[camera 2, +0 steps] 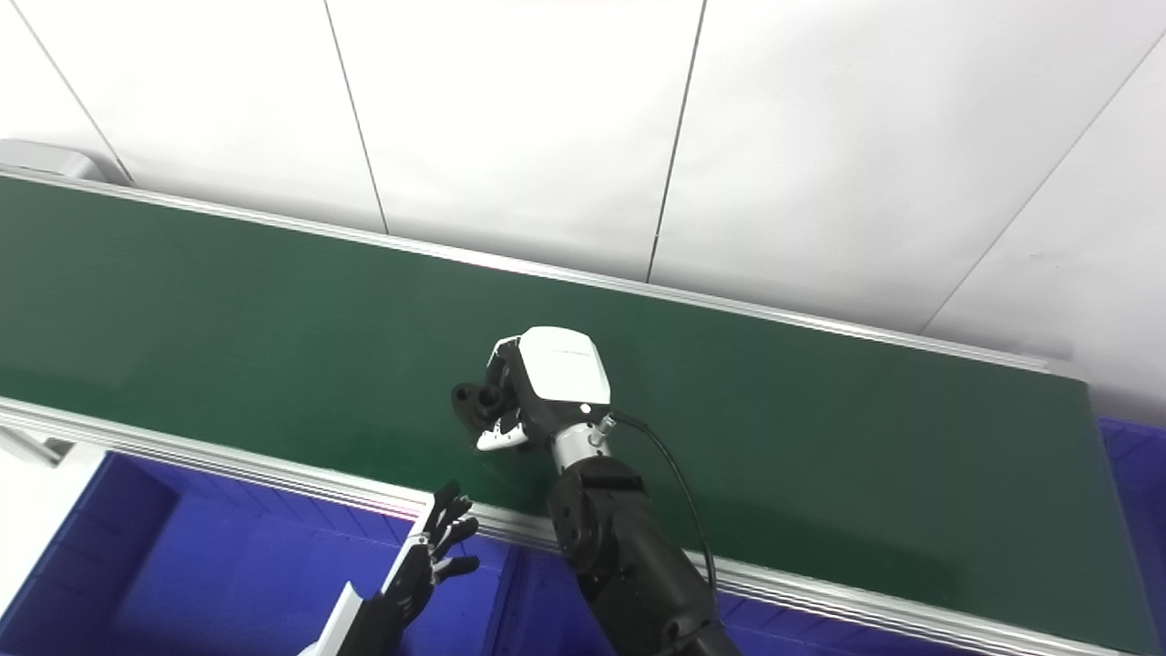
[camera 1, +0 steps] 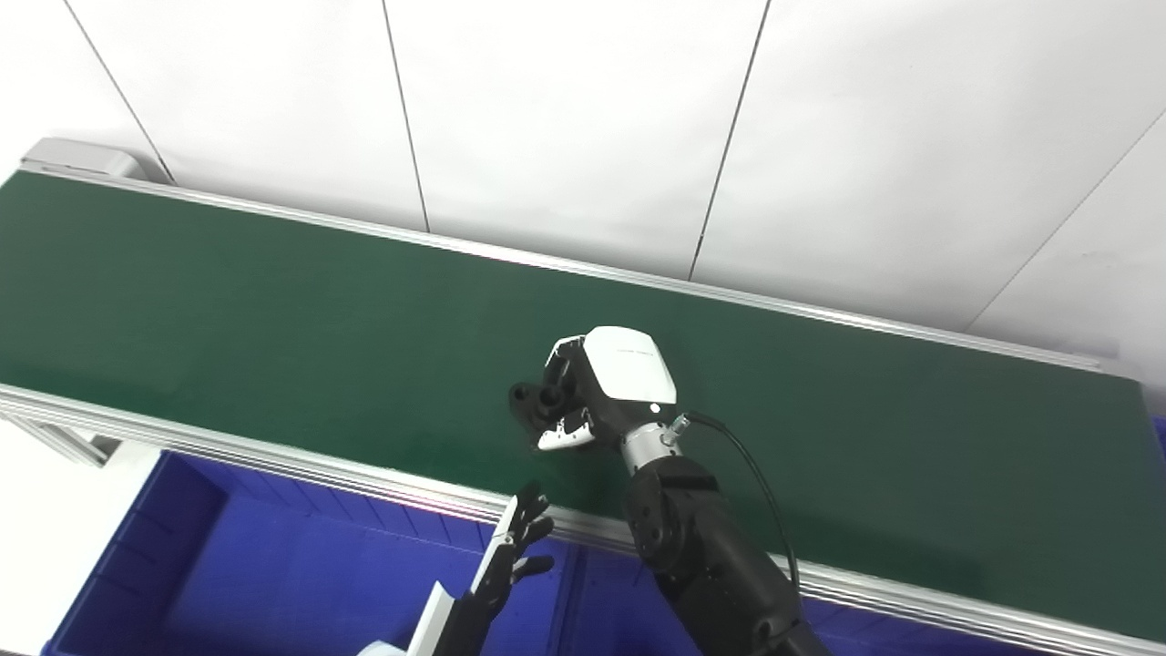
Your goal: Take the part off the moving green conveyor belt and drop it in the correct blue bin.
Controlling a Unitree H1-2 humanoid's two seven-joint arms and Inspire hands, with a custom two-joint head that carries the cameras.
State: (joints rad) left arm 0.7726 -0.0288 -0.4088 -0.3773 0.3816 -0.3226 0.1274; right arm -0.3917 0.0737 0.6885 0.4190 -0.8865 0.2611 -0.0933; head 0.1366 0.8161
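right hand (camera 1: 597,387) over the middle of the green conveyor belt (camera 1: 273,328), fingers curled around the small black part (camera 1: 533,401) | left hand (camera 1: 510,547) holds nothing, fingers spread, above the blue bin (camera 1: 209,556) at the near left, beside the belt's near metal rail (camera 1: 273,456) | white panelled wall (camera 1: 583,118) on the far side

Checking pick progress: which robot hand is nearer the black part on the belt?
Right. The right robot hand is closed around the black part; the left robot hand hovers over the blue bin.
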